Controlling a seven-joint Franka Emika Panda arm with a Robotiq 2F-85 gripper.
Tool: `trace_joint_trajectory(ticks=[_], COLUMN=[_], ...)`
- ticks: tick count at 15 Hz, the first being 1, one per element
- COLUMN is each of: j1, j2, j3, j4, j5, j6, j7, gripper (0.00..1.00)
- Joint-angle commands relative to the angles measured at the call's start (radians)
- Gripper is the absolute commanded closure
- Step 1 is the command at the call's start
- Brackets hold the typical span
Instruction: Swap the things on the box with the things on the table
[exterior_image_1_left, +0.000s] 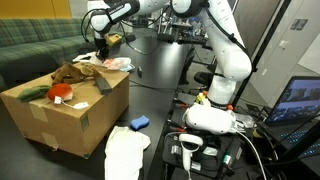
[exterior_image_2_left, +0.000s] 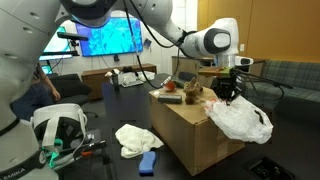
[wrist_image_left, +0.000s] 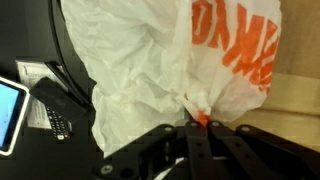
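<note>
The gripper (wrist_image_left: 197, 128) pinches the plastic bag (wrist_image_left: 150, 70) (its orange print cut off above), which hides one corner of the box (exterior_image_2_left: 185, 130).

plastic bag (wrist_image_left: 170, 60) top cut off, tool (wrist_image_left: 197, 128) base cropped

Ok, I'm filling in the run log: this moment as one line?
gripper: shut on plastic bag | plastic bag: hanging at cardboard box edge | beside box: white cloth, blue object

A crumpled white plastic bag (exterior_image_2_left: 242, 118) with orange print hung pinched in the gripper (exterior_image_2_left: 226, 92) beside the cardboard box (exterior_image_2_left: 185, 125). A white cloth (exterior_image_2_left: 133, 138) and a small blue object (exterior_image_2_left: 148, 162) lay on the worktop (exterior_image_2_left: 100, 120) nearby.
</note>
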Motion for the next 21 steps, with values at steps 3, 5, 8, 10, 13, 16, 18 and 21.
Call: trace_joint_trajectory(ticks=[3,5,8,10,13,16,18,21], j1=[0.009,0.009,0.002,-0.002,-0.014,-0.028,-0.041,-0.069], j2=[-0.17,-0.216,-0.265,-0.286,-0.291,-0.258,-0.23,-0.174], j3=[-0.075,-0.099,-0.122,-0.131,-0.13,-0.122,-0.116,-0.103], j4=[-0.264,-0.355,-0.482,-0.564,-0.662,-0.709,-0.722,-0.726], j5=[-0.018,-0.02,-0.009,0.001,0.027,0.066,0.108,0.187], j6=[0.073,0.083,0.11,0.139,0.183,0.214,0.223,0.239], j7=[0.203,0.277,0.366,0.411,0.442,0.443,0.432,0.401], gripper=[1.0,1.0,1.0,1.0,1.0,1.0,1.0,1.0])
